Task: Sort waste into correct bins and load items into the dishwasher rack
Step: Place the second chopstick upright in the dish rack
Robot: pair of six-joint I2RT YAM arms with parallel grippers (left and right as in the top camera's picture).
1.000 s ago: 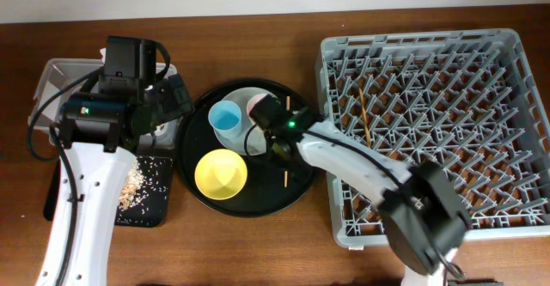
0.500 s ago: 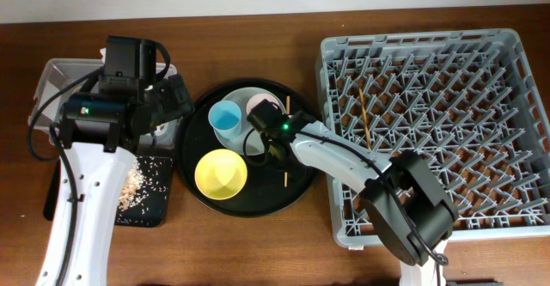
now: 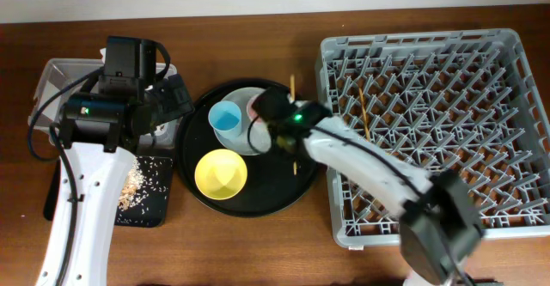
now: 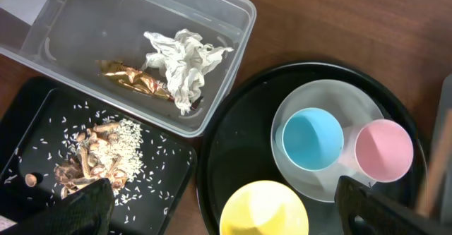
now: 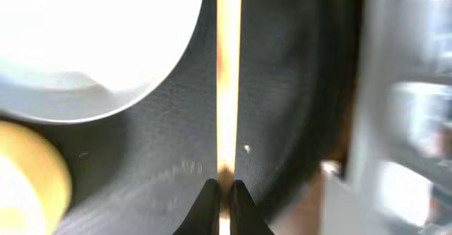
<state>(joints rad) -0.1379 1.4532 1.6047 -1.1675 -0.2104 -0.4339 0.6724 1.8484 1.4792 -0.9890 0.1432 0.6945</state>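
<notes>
Rack point(image 3: 411, 40): fills the right half of the bench, from near the back edge to near the front edge. One chopstick point(image 3: 364, 118) lies in its left part, running front-to-back.

Round tray point(image 3: 262, 198): bench centre, just left of the rack. It carries the plate, bowl and both cups.

Tub point(image 4: 78, 20): back-left corner. Tissue point(image 4: 182, 60) and wrapper point(image 4: 131, 78) are inside, touching each other.

Black tray point(image 4: 166, 175): front-left, just in front of the tub. Scraps point(image 4: 88, 166) are piled in its middle, w/ loose grains scattered around.

Plate point(image 4: 321, 97): back part of the round tray. Blue cup point(image 4: 312, 137) and pink cup point(image 4: 383, 150) stand on it side by side, both mouth-up.

Bowl point(image 3: 221, 173): front-left part of the round tray, mouth-up, off the plate.

R gripper point(image 5: 222, 191): over the right part of the round tray, clenched on a second chopstick point(image 5: 227, 73). The stick runs front-to-back along the tray's right rim, beside the rack's left wall. Can't tell if it clears the tray.

L gripper point(image 4: 222, 189): near the back-left, between the tub and round tray. Fingers spread wide, nothing held.
</notes>
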